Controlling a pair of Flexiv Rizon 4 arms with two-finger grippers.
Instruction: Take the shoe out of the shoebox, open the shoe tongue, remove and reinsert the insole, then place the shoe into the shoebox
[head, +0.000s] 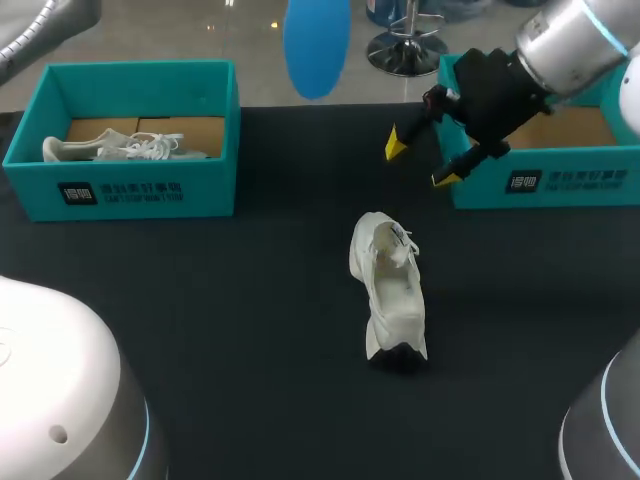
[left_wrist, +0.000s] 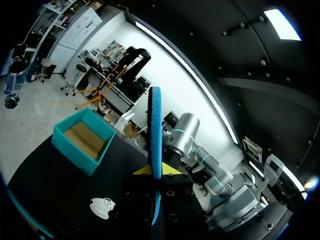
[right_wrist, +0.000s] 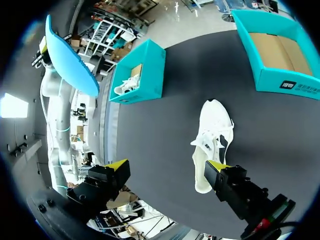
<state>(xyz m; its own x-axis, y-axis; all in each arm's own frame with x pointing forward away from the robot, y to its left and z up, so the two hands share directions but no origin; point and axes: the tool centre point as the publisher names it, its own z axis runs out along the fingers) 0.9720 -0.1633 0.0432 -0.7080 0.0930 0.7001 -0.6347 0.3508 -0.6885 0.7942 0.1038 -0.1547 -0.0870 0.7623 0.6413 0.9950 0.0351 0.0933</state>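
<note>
1. The left gripper (left_wrist: 152, 171) is holding the blue insole (left_wrist: 155, 130) up in the air. Its two yellow fingers are pinching the insole from both sides near one end. The rest of the insole is sticking out long past the fingertips.
2. The insole is looking thin, light and bendy. It will likely wobble and flop when held by the end like this. A pinch closer to the middle may be steadier for sliding it back in.
3. The right gripper (head: 425, 160) is hanging above the table with its fingers spread wide. It is holding nothing.
4. The white shoe (head: 389, 285) is lying on the black table (head: 250, 350), ahead of the right fingers and not touching them.
5. The shoe is looking soft and light. Its cloth top will likely squash under a pinch, and the loose laces may snag. The firmer rim at the heel or the thick sole edge is likely the best place to grab.
6. An empty shoebox (head: 560, 180) is sitting close by the right fingers. Another shoebox (head: 120, 190), with a second shoe (head: 120, 148) inside, is sitting well apart from them.
</note>
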